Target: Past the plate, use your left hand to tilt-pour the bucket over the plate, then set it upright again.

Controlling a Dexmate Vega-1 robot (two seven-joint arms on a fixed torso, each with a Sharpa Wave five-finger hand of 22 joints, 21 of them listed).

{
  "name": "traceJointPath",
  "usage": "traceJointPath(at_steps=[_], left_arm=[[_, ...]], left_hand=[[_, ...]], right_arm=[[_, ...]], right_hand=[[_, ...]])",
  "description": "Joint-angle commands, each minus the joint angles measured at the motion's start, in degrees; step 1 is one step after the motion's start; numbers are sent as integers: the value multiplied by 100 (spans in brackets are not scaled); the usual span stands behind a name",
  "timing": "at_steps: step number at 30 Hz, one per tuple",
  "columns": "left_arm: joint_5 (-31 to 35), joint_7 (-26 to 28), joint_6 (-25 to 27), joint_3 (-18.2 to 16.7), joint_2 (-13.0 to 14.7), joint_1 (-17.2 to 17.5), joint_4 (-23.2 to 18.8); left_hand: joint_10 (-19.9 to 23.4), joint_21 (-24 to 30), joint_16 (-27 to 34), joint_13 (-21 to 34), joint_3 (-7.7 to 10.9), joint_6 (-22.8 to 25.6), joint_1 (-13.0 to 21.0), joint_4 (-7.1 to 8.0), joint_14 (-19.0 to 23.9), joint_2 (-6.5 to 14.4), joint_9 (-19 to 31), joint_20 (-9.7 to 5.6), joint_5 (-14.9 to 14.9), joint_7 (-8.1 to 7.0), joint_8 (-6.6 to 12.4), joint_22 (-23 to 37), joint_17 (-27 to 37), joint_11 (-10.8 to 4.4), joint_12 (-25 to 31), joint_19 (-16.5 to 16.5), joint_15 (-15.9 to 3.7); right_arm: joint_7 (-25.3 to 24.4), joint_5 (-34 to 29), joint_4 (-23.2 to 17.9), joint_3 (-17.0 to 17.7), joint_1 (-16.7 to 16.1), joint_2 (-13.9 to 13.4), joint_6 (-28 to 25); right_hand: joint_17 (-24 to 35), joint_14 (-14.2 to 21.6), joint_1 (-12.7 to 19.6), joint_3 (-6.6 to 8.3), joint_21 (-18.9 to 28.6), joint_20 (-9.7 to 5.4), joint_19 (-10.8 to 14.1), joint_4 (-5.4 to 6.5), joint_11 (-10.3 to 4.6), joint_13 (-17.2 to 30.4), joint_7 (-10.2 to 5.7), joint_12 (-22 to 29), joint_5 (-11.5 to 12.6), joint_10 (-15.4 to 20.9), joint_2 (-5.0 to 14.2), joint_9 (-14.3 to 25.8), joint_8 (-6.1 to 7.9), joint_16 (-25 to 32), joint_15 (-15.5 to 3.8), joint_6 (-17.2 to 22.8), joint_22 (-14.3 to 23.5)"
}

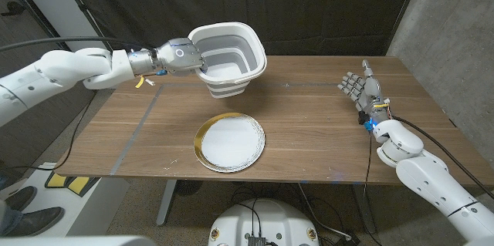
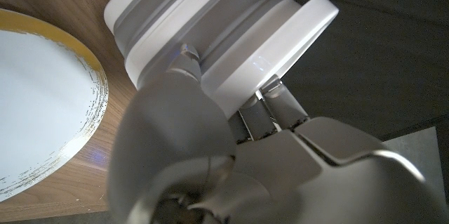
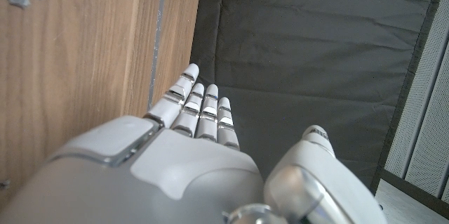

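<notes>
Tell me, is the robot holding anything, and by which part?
Yes: the left hand grips the bucket by its rim and side wall. The right hand holds nothing.

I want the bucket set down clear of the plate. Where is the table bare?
Bare wood lies between the plate and the right hand, and along the table's left end. Tightest between plate and bucket, held by the left hand.

We are viewing a white-and-grey ribbed bucket (image 1: 228,59) tilting toward us above the table, past a gold-rimmed white plate (image 1: 229,143) lying flat.
</notes>
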Motion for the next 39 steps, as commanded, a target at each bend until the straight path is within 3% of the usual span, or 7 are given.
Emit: traceJointPath(at_steps=[1,10,17,24,33,37,39], left_arm=[[292,198,574,-275,364,490,-466],[404,647,1269,-654,1010,1234,-971],[736,800,1170,-653,1020,1185,-953],[960,987,1411,-726,1181,1273,-903],[1233,1162,1412,-667,1140,1149,-773],[1195,1390,1774,-728,1423,1386,-826],[1270,1554,1892,-1194,1469,1867,-789]], left_hand=[[50,-18,27,19,32,68,55,12,53,10,17,5,19,-2,6,22,13,-37,3,27,-80],[49,-44,21,36,48,84,47,21,52,-2,13,3,16,-6,6,27,13,-35,-11,9,-82],[83,-49,32,48,64,98,44,28,93,-3,12,-1,16,-35,8,30,14,-44,-9,28,-85],[82,-60,27,57,72,105,33,37,97,-10,11,-12,14,-24,8,33,12,-43,-20,25,-79],[73,-76,20,66,89,114,25,46,100,-17,8,-24,13,-35,6,39,11,-48,-41,19,-84],[56,-85,14,75,106,100,44,36,90,-14,8,-21,18,-30,-1,41,11,-53,-51,7,-95],[60,-82,13,78,112,92,50,34,87,-12,8,-22,20,-39,-5,41,12,-51,-50,19,-97]], right_arm=[[192,52,60,58,-46,-23,121],[282,-20,-71,38,-73,-88,166],[225,-18,-226,64,-107,-151,60],[63,-141,-278,110,-272,-26,241],[6,-262,-327,27,-332,87,364],[-88,-296,-443,54,-372,76,317],[-102,-318,-488,63,-404,88,346]], right_hand=[[12,32,0,-7,-6,-119,39,-5,-5,15,8,-15,36,69,31,13,-10,-17,5,34,26],[12,33,0,-14,-9,-118,39,-7,-4,15,5,-18,36,72,34,13,-8,-18,6,41,27],[12,30,-1,-19,-11,-120,39,-8,-3,15,19,-19,36,78,36,13,-5,-21,11,51,27],[12,30,-3,-25,-12,-118,39,-8,-6,15,18,-25,36,71,36,13,-6,-21,5,51,27],[12,33,-5,-30,-13,-116,43,-9,-2,15,22,-24,36,77,36,13,-3,-21,6,62,27],[12,30,-5,-32,-13,-115,42,-9,-7,15,19,-25,36,78,37,13,-3,-22,10,63,27],[12,29,-4,-33,-14,-114,42,-9,-6,15,22,-24,36,82,39,13,-2,-22,10,67,27]])
